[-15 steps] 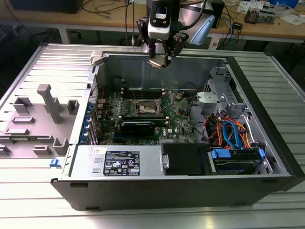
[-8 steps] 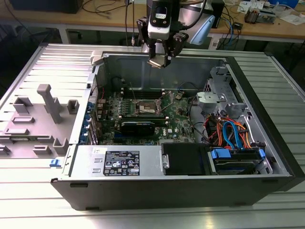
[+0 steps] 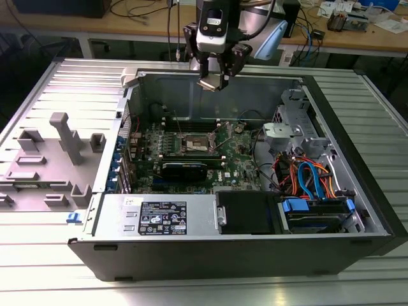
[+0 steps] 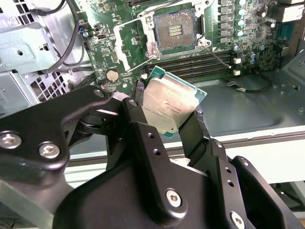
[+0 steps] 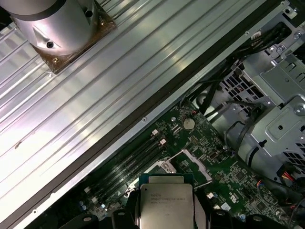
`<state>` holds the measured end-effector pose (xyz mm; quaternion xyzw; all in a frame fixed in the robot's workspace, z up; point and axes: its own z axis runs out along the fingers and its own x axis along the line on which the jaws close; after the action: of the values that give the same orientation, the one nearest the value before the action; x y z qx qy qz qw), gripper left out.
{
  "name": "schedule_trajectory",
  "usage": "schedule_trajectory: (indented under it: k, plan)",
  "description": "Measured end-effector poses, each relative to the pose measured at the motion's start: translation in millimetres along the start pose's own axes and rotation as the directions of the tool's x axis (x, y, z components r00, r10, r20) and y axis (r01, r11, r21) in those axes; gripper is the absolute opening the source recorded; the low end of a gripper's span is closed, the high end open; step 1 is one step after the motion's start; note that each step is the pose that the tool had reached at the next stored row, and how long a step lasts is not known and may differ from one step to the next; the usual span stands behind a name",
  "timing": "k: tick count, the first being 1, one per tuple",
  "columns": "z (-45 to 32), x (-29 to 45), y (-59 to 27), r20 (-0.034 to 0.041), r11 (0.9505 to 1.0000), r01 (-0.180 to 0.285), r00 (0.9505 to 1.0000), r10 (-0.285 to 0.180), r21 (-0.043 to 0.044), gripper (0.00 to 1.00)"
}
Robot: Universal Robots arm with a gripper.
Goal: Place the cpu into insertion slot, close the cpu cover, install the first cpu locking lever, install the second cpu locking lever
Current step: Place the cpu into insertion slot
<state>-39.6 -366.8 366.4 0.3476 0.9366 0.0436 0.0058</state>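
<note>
My gripper (image 3: 213, 81) hangs above the back wall of the open computer case (image 3: 191, 261), shut on the cpu (image 3: 215, 83). Both wrist views show the cpu (image 4: 169, 102) (image 5: 165, 204) as a square chip with a silver-grey top, clamped by its edges between the black fingers (image 4: 138, 109). Below it on the green motherboard (image 3: 239, 167) lies the insertion slot (image 4: 174, 29) (image 3: 194, 144), its dark contact field bare. The cpu cover (image 4: 127, 42) stands swung open beside the slot. A thin wire lever (image 4: 220, 58) sticks out next to the socket. In the first wrist view the held chip hides most of the slot.
Long black memory slots (image 4: 200, 64) run beside the socket, and a round coin battery (image 4: 112, 74) sits nearby. A metal drive cage (image 3: 290, 131), orange and blue cables (image 3: 306, 175) and a power supply (image 3: 156, 217) crowd the case. A grey plastic tray (image 3: 48, 159) lies at the exterior view's left.
</note>
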Motion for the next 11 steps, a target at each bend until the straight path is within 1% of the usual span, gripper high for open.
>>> schedule_trajectory:
  k: [5, 11]
  plan:
    - [0.3, -0.1, -0.1, 0.0036, 0.9991, -0.042, 0.9991, 0.042, -0.0009, 0.54]
    - [0.4, -0.1, -0.1, 0.0060, 0.9975, -0.070, 0.9975, 0.070, -0.0016, 0.54]
